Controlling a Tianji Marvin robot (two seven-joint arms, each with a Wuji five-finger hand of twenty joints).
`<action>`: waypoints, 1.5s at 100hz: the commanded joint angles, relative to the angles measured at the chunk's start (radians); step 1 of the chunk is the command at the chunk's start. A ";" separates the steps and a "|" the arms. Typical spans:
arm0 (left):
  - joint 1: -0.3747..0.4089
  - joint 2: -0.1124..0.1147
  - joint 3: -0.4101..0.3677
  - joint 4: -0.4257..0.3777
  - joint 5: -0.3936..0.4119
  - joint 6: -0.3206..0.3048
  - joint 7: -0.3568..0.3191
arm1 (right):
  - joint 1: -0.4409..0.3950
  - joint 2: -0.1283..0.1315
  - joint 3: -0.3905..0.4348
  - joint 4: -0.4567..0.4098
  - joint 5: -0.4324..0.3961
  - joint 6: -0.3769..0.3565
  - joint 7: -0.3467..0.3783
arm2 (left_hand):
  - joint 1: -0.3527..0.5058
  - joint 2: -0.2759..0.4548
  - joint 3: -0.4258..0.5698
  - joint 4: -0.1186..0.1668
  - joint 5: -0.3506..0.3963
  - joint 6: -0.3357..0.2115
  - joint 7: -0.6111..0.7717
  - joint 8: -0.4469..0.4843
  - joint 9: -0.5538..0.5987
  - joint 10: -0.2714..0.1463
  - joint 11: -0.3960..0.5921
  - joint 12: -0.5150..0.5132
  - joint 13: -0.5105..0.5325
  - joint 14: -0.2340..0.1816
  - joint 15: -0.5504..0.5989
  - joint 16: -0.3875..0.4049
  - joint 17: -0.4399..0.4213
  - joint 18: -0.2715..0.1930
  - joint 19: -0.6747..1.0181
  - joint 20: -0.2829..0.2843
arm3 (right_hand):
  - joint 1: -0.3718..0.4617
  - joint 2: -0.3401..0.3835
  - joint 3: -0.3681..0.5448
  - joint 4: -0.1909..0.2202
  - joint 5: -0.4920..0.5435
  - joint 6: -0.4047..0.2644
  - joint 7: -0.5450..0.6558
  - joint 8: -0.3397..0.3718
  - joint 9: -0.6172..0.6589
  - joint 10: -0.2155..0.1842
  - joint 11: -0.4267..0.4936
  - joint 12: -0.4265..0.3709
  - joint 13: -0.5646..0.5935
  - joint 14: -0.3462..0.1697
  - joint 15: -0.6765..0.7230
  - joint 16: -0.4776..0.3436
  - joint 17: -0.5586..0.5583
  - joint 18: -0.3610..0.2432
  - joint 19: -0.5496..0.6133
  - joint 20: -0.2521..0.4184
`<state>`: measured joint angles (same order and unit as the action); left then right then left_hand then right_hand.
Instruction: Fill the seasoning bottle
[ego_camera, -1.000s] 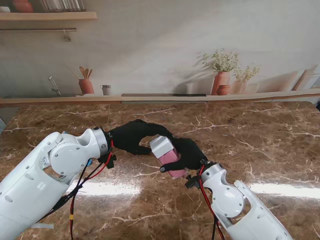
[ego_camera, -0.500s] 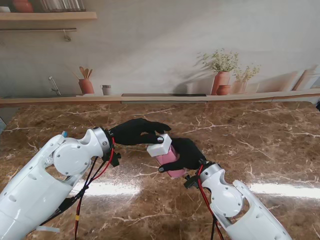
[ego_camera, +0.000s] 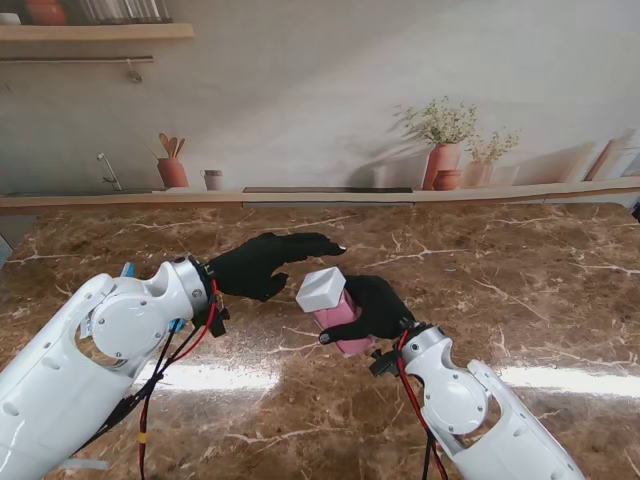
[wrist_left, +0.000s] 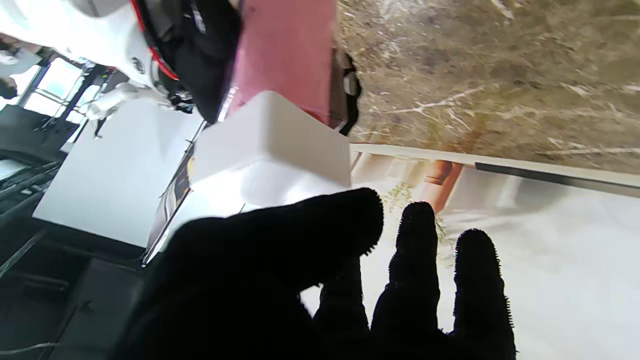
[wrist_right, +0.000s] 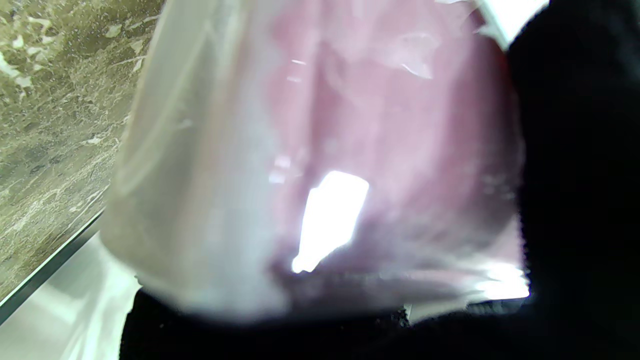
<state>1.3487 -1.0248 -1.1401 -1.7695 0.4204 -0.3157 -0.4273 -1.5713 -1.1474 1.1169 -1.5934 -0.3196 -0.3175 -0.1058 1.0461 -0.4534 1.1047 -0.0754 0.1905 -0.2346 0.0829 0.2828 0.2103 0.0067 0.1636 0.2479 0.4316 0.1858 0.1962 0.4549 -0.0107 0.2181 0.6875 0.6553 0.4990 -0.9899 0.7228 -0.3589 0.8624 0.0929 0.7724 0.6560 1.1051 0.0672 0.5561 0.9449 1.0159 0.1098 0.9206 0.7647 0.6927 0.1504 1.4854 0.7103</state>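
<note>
The seasoning bottle (ego_camera: 338, 318) is clear with pink contents and a white square cap (ego_camera: 321, 289). My right hand (ego_camera: 375, 306) is shut on its body and holds it tilted above the marble table (ego_camera: 520, 270). In the right wrist view the bottle (wrist_right: 320, 150) fills the frame, black fingers (wrist_right: 580, 175) wrapped round it. My left hand (ego_camera: 265, 263) hovers open just left of the cap, fingers stretched past it and apart from it. The left wrist view shows the cap (wrist_left: 272, 150) close beyond my spread fingertips (wrist_left: 415, 235), the pink body (wrist_left: 285, 50) behind it.
A ledge (ego_camera: 330, 195) runs along the table's far edge. The backdrop wall behind it pictures potted plants (ego_camera: 443, 150), a utensil pot (ego_camera: 172, 170) and a shelf (ego_camera: 95, 32).
One second ago my left hand curled over the cap. Now it has drawn back a little to the left, fingers open. The bottle has stayed in place.
</note>
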 joint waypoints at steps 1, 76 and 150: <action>0.000 0.008 0.009 -0.006 0.018 0.001 -0.027 | 0.000 -0.004 -0.003 -0.004 0.009 0.004 0.012 | 0.007 0.024 -0.037 -0.025 -0.047 -0.025 -0.031 0.018 -0.050 0.015 -0.047 -0.012 -0.020 0.008 0.015 0.021 -0.002 -0.001 -0.006 0.032 | 0.245 0.320 0.432 0.102 0.118 -0.396 0.152 0.051 0.057 -0.141 0.098 0.036 0.097 -0.104 0.139 0.046 0.011 -0.030 0.038 0.023; -0.013 -0.006 0.050 0.021 0.045 0.017 0.028 | 0.017 -0.007 -0.021 0.002 0.013 0.003 0.007 | -0.391 0.473 -1.156 0.004 0.406 0.249 0.490 0.234 0.292 -0.029 0.136 0.130 0.140 -0.031 0.113 0.156 0.067 -0.041 0.135 0.071 | 0.247 0.322 0.429 0.101 0.119 -0.393 0.146 0.046 0.059 -0.143 0.097 0.035 0.098 -0.104 0.140 0.046 0.014 -0.032 0.037 0.025; 0.025 -0.011 -0.014 0.014 0.052 -0.076 0.085 | 0.006 -0.004 -0.008 -0.012 0.020 0.009 0.021 | 0.099 0.006 0.065 0.013 0.041 -0.064 -0.014 0.080 -0.058 -0.014 -0.053 0.046 -0.079 -0.041 0.004 0.055 -0.015 -0.010 -0.002 0.020 | 0.249 0.323 0.432 0.101 0.125 -0.392 0.147 0.046 0.062 -0.141 0.098 0.036 0.101 -0.102 0.141 0.046 0.016 -0.029 0.037 0.026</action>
<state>1.3747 -1.0346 -1.1728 -1.7639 0.5285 -0.4134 -0.3279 -1.5633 -1.1488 1.1085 -1.5969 -0.3079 -0.3150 -0.0986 1.0769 -0.4748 1.1876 -0.0741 0.1937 -0.2295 0.0471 0.3330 0.2099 0.0076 0.1416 0.2830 0.3951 0.1690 0.2181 0.5171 0.0008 0.2267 0.7128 0.6562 0.4990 -0.9852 0.7166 -0.3588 0.8630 0.0911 0.7721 0.6554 1.1050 0.0672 0.5562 0.9450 1.0159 0.1098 0.9217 0.7651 0.6928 0.1504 1.4854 0.7108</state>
